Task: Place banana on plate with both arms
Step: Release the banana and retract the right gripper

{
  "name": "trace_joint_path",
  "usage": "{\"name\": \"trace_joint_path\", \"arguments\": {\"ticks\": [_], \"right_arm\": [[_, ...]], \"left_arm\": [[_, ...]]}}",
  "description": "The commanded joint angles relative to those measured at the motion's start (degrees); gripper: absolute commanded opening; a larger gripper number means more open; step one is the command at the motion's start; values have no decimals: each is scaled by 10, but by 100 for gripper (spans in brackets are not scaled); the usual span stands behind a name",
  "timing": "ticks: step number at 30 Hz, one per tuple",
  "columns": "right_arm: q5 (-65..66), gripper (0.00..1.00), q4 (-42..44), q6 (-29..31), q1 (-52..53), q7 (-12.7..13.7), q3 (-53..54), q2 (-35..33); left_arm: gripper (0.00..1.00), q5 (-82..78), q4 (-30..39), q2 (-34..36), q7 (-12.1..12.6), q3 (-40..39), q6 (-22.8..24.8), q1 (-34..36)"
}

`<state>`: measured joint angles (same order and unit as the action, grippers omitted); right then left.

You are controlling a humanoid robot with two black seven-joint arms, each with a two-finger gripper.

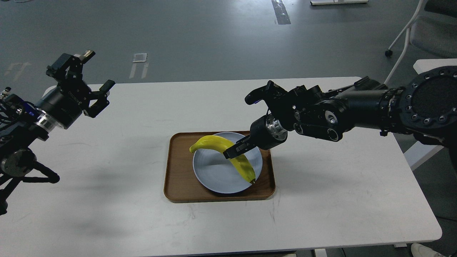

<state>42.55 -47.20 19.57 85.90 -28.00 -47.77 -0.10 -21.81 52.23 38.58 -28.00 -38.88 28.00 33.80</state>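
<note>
The left black two-finger gripper [93,73] was held up in the air, well apart from everything on the white table [107,200]. Its fingers were spread wide and nothing was held in them. From there, little could be spoiled by it, unless it was swung down toward the tray in a hurry.

The brown wooden tray with round corners [178,185] was lying in the middle of the table. The round pale blue-grey plate [214,175] was set inside it.

The curved bright yellow banana [214,142] was seen above the plate. Its dark tip was low, at the plate's near right edge, and its other end was raised over the far left rim. It looked smooth, firm and clean, with no brown spots.

The right black two-finger gripper [232,151] was closed on the middle of the banana. Trouble could come here. If the banana was let go while tilted, it might roll or slide over the low rim onto the tray. If it was squeezed too hard, its soft skin could be bruised. If the plate was pushed, it could be slid across the tray.
</note>
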Motion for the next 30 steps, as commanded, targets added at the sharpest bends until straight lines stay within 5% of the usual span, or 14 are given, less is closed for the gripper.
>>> {"name": "trace_joint_path", "arguments": {"ticks": [1, 6, 9, 10, 11, 12, 17, 23, 30], "right_arm": [[-1, 18, 14, -2, -10, 0, -4, 1], [-1, 31, 25, -5, -20, 0, -5, 1], [-5, 61, 26, -8, -22, 0, -4, 1], [-5, 62, 26, -8, -22, 0, -4, 1], [-11, 88, 27, -8, -21, 0, -4, 1], [-20, 100, 26, -8, -21, 0, -3, 1], [-42, 100, 27, -8, -12, 0, 9, -12], [-86, 100, 15, -8, -15, 0, 127, -154], [-193, 100, -40, -8, -150, 0, 297, -307]], "left_arm": [[98, 0, 0, 2, 0, -1, 0, 0], [98, 0, 0, 3, 0, -4, 0, -1], [98, 0, 0, 3, 0, -4, 0, -1], [98, 0, 0, 3, 0, -4, 0, -1], [98, 0, 0, 3, 0, -4, 0, -1], [98, 0, 0, 3, 0, -4, 0, -1], [98, 0, 0, 3, 0, -6, 0, -1], [98, 0, 1, 4, 0, -8, 0, -1], [98, 0, 0, -1, 0, -7, 0, -2]]}}
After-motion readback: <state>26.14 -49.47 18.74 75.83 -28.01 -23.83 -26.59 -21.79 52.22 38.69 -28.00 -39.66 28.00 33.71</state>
